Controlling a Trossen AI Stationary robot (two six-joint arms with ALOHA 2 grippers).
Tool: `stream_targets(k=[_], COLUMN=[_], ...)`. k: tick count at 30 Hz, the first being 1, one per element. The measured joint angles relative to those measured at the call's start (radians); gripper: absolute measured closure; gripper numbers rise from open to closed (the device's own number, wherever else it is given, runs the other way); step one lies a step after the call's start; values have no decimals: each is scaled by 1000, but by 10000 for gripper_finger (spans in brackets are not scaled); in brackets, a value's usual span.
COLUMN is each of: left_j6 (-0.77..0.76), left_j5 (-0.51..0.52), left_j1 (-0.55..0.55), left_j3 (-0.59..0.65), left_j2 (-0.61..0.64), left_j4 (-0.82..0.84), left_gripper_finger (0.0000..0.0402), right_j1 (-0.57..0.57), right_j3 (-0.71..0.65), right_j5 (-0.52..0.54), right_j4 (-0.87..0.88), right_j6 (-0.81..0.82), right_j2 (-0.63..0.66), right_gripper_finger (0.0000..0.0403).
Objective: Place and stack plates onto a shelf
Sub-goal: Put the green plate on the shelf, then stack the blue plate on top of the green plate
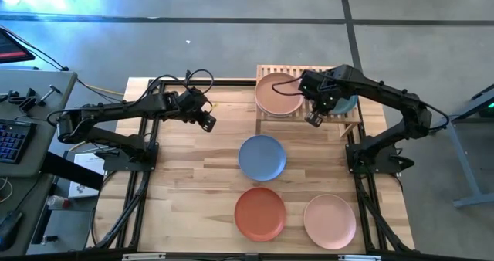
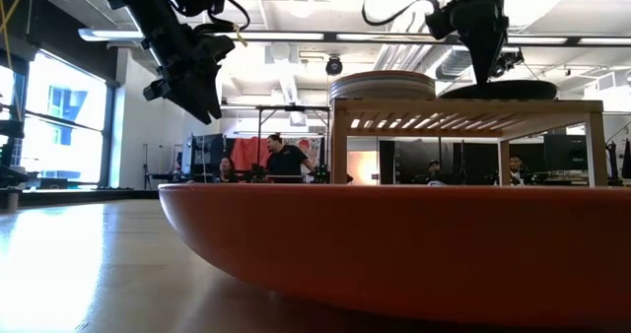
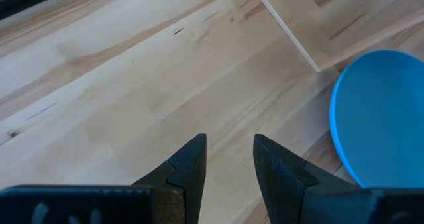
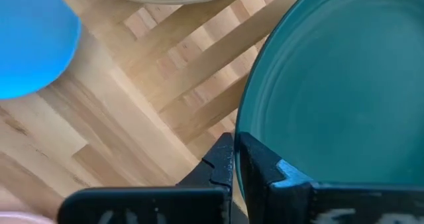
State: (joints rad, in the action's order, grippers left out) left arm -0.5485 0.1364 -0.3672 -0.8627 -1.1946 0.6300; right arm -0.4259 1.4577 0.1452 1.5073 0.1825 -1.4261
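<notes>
- Right gripper (image 1: 315, 119): over the shelf (image 1: 351, 126), at about 1 o'clock from table centre. In the right wrist view the fingers are pinched together on the rim of a dark green plate (image 4: 344, 91); the edge sits between the pads, so the plate counts as held.
- That plate lies on the right half of the slatted top, mostly hidden under the arm in the high view. A stack topped by a peach plate (image 1: 279, 93) fills the left half, at 12 o'clock. The low view shows more than one plate in that stack; the count is not clear.
- Left gripper (image 1: 208, 123): hovering above bare table at about 10 o'clock, fingers parted with a modest gap, nothing between them. The blue plate (image 3: 381, 114) shows at the right edge of the left wrist view.
- Not yet shelved: blue plate at table centre, terracotta-orange plate (image 1: 260, 214) at 6 o'clock, pink plate (image 1: 329, 222) at 5 o'clock. All three apart, the blue and orange only narrowly.
- Step in hand, my reading: setting the green plate on the shelf's right side. It appears to rest on the slats, though I cannot tell if it is fully down.
- Next move calls for: opening the right fingers, then lifting clear without dragging the rim. The blue plate looks the natural next pick for the left arm.
</notes>
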Motion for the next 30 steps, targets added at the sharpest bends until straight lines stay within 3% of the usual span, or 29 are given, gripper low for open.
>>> stream_targets(k=[16, 30], left_j6=[0, -66], left_j5=[-1, -109], left_j1=[0, 49], left_j3=[0, 0], left_j2=[0, 0], left_j4=[-2, -4], left_gripper_finger=[289, 289], right_j1=[3, 20], right_j3=[188, 316], right_j5=[19, -12], right_j4=[38, 38], right_j6=[0, 45], right_j2=[0, 1], right_gripper_finger=[402, 402])
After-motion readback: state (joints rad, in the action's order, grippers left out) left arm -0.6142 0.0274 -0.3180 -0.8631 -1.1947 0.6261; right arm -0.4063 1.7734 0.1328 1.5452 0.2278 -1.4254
